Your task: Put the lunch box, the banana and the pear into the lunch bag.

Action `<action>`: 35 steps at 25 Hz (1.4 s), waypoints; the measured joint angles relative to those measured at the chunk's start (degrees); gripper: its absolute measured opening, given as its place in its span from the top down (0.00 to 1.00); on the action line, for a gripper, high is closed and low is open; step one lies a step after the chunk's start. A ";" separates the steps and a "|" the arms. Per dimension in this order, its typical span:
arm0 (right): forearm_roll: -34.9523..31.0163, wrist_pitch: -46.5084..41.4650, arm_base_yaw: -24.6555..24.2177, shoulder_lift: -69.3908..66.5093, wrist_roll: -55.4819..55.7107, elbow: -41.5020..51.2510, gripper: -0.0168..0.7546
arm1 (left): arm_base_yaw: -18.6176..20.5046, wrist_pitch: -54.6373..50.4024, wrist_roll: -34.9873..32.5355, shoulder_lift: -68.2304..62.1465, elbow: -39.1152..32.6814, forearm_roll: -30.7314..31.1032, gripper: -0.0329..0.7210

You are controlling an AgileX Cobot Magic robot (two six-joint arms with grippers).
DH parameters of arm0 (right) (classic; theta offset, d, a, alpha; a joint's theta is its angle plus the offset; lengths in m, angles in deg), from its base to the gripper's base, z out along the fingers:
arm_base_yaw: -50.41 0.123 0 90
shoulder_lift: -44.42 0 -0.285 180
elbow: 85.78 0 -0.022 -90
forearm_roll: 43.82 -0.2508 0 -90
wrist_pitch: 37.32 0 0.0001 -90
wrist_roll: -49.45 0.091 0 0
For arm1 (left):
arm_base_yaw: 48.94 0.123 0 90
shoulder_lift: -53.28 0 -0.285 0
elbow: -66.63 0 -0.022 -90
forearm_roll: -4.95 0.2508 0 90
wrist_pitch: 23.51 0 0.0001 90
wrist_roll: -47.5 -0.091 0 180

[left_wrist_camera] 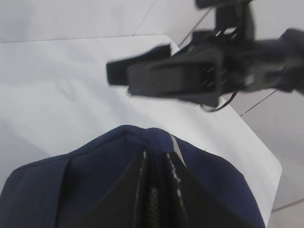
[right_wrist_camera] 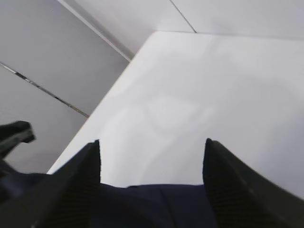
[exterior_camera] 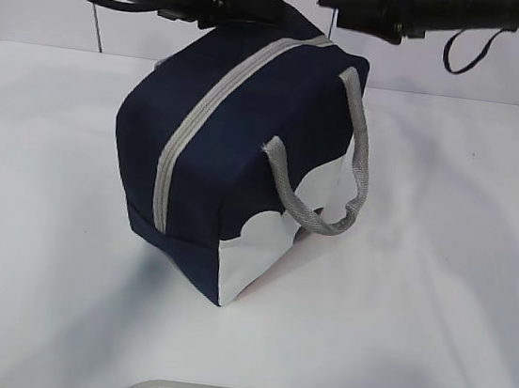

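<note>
Right pincer I see spread wide, empty, above navy lunch bag; grey zipper shut, handle at 3 o'clock; left pincer nearly closed, gripping bag top

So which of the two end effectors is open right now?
The right end effector: its fingers stand wide apart above the lunch bag. The left end effector has its fingers closed on the bag top near the zipper.

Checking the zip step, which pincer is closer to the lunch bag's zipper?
Left. The left pincer is shut right at the zipper; the right pincer hangs open above the lunch bag.
</note>
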 joint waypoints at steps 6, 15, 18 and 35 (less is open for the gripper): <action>7.27 -7.65 -0.22 0.00 6.15 -12.96 0.28 | 0.00 2.42 -0.04 0.00 0.00 0.30 0.87; 25.42 -9.64 -0.34 4.02 16.90 -16.44 0.28 | 0.11 5.83 1.28 -0.13 0.30 1.38 0.42; 27.04 -9.87 -0.34 5.69 18.11 -16.53 0.28 | 0.11 4.83 2.61 -0.47 0.30 1.46 0.35; 33.95 -10.58 -0.34 21.50 22.68 -11.12 0.28 | 6.79 -20.29 9.54 1.72 0.35 8.05 0.34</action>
